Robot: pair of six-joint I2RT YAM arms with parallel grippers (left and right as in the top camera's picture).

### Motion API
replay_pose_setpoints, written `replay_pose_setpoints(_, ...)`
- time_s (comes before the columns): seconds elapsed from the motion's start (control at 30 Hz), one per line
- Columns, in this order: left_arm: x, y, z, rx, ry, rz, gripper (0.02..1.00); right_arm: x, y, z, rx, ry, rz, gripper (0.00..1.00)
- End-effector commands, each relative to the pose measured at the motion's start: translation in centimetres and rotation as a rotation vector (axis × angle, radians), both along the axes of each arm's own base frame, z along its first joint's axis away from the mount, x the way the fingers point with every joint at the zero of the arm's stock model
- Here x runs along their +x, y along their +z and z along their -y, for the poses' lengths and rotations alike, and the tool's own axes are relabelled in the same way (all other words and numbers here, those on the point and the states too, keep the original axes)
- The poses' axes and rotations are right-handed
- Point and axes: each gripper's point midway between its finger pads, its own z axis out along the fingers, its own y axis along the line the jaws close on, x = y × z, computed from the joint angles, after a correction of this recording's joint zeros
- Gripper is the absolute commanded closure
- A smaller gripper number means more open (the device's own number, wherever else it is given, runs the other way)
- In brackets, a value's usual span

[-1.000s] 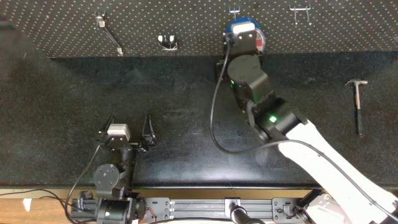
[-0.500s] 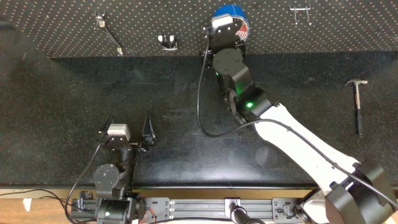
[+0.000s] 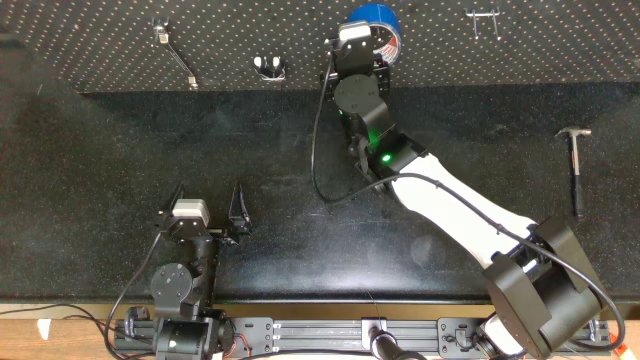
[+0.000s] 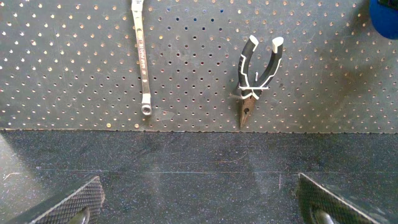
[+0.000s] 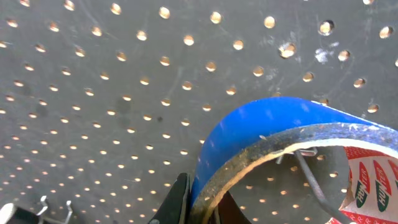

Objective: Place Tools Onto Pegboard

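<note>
A blue tape roll (image 3: pixel 372 22) is held up against the pegboard (image 3: pixel 90 40) by my right gripper (image 3: pixel 361 44). In the right wrist view the gripper (image 5: pixel 199 208) is shut on the roll's (image 5: pixel 267 134) wall, and a thin hook wire (image 5: pixel 309 179) shows inside the roll's hole. A wrench (image 4: pixel 142 56) and black-handled pliers (image 4: pixel 256 73) hang on the board. A hammer (image 3: pixel 575 170) lies on the table at the far right. My left gripper (image 3: pixel 208 205) stands open and empty low on the table near its base, facing the board.
A bare double hook (image 3: pixel 483 20) sticks out of the pegboard right of the roll. The black table (image 3: pixel 280 150) spreads between both arms. The right arm's cable (image 3: pixel 318 150) loops over the table's middle.
The right arm has carried the tape roll leftward and farther up the pegboard, with little motion in the last half second. The left arm has kept still.
</note>
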Motion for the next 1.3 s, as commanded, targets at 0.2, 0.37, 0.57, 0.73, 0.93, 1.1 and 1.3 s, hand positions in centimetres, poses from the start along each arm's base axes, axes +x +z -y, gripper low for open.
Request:
replay_pose_setpoints(0.2, 0.0, 0.0, -0.2, 0.013, 0.011, 0.002, 0.023, 1.0, 0.8, 0.6, -0.006, -0.028, 0.053, 0.757)
replay_pose_setpoints(0.37, 0.0, 0.0, -0.2, 0.013, 0.011, 0.002, 0.023, 1.5, 0.2, 0.2, 0.008, -0.028, 0.071, 0.643)
replay_pose_setpoints(0.57, 0.0, 0.0, -0.2, 0.013, 0.011, 0.002, 0.023, 1.4, 0.2, -0.1, 0.01, -0.015, 0.07, 0.321)
replay_pose_setpoints(0.73, 0.0, 0.0, -0.2, 0.013, 0.011, 0.002, 0.023, 1.2, -0.3, 0.0, -0.011, -0.013, 0.04, 0.038)
replay_pose_setpoints(0.93, 0.0, 0.0, -0.2, 0.013, 0.011, 0.002, 0.023, 0.1, -0.5, 0.4, -0.057, -0.005, -0.023, 0.031)
replay_pose_setpoints(1.1, 0.0, 0.0, -0.2, 0.013, 0.011, 0.001, 0.023, 0.0, -0.6, 0.0, -0.055, 0.019, -0.027, 0.029)
replay_pose_setpoints(1.3, 0.0, 0.0, -0.2, 0.013, 0.011, 0.002, 0.023, -1.5, -2.3, -0.4, -0.112, 0.092, -0.137, 0.027)
